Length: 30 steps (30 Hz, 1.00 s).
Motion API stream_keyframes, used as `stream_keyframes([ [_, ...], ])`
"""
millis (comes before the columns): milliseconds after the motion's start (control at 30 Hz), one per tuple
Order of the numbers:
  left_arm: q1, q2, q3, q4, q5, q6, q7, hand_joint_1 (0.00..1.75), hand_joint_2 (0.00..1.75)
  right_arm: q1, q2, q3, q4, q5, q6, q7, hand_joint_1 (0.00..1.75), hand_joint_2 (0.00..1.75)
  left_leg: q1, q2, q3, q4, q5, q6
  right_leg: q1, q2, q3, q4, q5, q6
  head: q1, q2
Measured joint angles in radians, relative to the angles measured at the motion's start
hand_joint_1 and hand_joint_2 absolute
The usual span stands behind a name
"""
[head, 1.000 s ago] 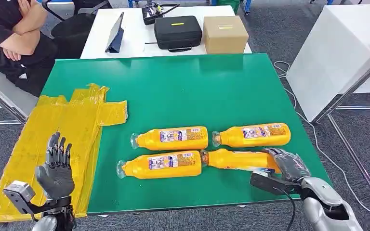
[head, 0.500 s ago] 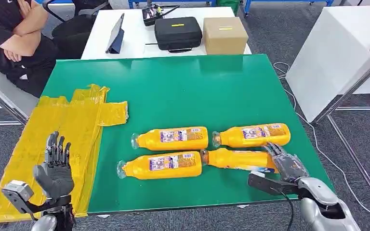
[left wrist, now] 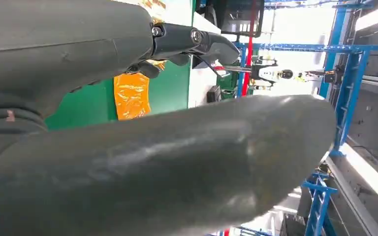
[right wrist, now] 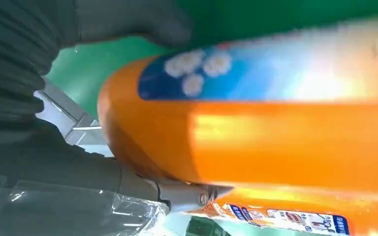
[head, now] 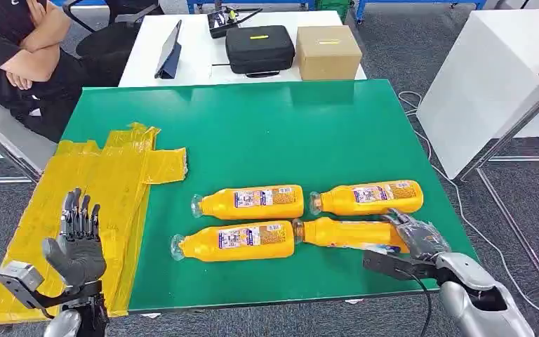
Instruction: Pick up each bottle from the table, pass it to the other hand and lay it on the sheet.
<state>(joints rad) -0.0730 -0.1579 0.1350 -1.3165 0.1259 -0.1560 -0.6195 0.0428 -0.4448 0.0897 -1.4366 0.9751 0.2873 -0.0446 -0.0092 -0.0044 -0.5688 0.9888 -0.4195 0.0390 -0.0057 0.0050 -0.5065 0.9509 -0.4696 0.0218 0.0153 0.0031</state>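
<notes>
Four orange bottles lie on the green table [head: 267,133]: two in a far row [head: 251,202] [head: 368,197] and two in a near row [head: 237,241] [head: 347,232]. My right hand [head: 419,239] wraps the base end of the near right bottle, which still lies on the table. In the right wrist view that bottle [right wrist: 275,132] sits between the thumb [right wrist: 128,24] and the fingers. My left hand [head: 77,246] is raised with its fingers spread, holding nothing, over the near part of the yellow sheet [head: 105,175]. The left wrist view shows the left hand [left wrist: 128,162] and a strip of the sheet [left wrist: 131,96].
A person in black sits at the far left [head: 21,56]. Behind the green table a white table [head: 203,49] carries a black case [head: 259,46], a cardboard box [head: 328,50] and a tablet [head: 169,49]. Another white table [head: 491,77] stands to the right.
My right hand has hardly moved at the near right bottle's base. My left hand has drifted slightly left, still spread.
</notes>
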Motion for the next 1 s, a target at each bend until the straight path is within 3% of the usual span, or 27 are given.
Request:
stream_keyframes([
  [700, 0.042, -0.011, 0.013, -0.04, 0.031, 0.008, 0.005, 0.0, 0.0, -0.034, -0.042, 0.045, 0.027, -0.049, 0.026, 0.045, 1.75, 1.75, 0.0, -0.001, 0.004, 0.0, -0.001, 0.001, 0.0, -0.002, 0.005, -0.002, -0.001, 0.001, 0.0, 0.0],
  [1000, 0.071, -0.013, 0.054, -0.05, 0.065, -0.007, -0.001, 0.0, 0.0, 0.118, -0.065, -0.125, -0.212, -0.229, 0.041, -0.007, 1.75, 1.75, -0.003, -0.005, -0.008, 0.0, 0.002, 0.005, -0.002, -0.005, 0.005, -0.001, 0.0, 0.004, -0.001, 0.0],
])
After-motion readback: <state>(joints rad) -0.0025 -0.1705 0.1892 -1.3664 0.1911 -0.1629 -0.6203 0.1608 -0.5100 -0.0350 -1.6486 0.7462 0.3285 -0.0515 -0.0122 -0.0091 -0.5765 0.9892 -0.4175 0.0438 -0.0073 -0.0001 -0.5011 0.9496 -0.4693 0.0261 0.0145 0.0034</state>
